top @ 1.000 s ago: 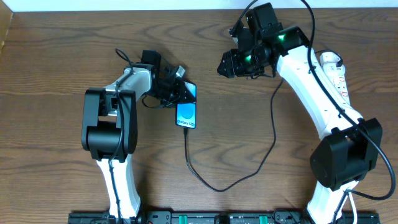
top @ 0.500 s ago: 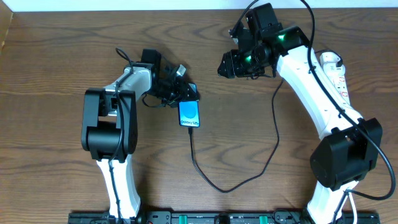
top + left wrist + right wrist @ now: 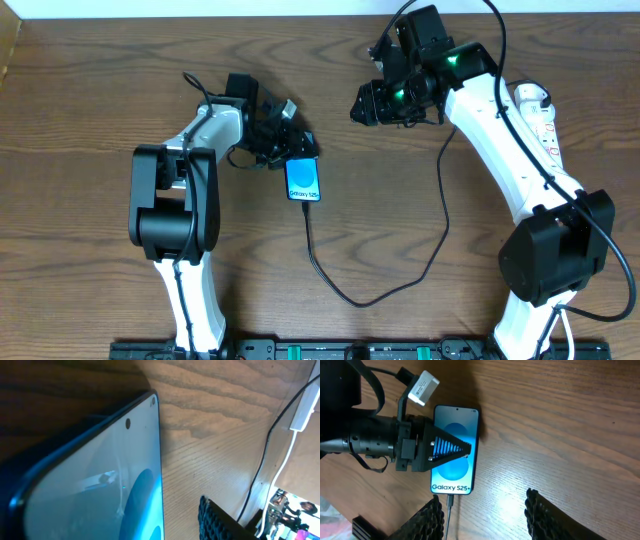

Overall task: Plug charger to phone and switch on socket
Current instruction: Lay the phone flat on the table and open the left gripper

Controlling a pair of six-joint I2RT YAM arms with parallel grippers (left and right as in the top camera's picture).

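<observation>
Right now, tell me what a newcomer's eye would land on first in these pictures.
The phone, its screen glowing bright blue, stands out in the middle of the dark wooden table, with the left gripper right at its top end. A thin black charger cable loops from the phone's bottom edge toward the right arm, whose green lights glow near the table's far side.

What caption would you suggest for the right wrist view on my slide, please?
Left hand over the lit phone, charger connected at its bottom edge.
</observation>
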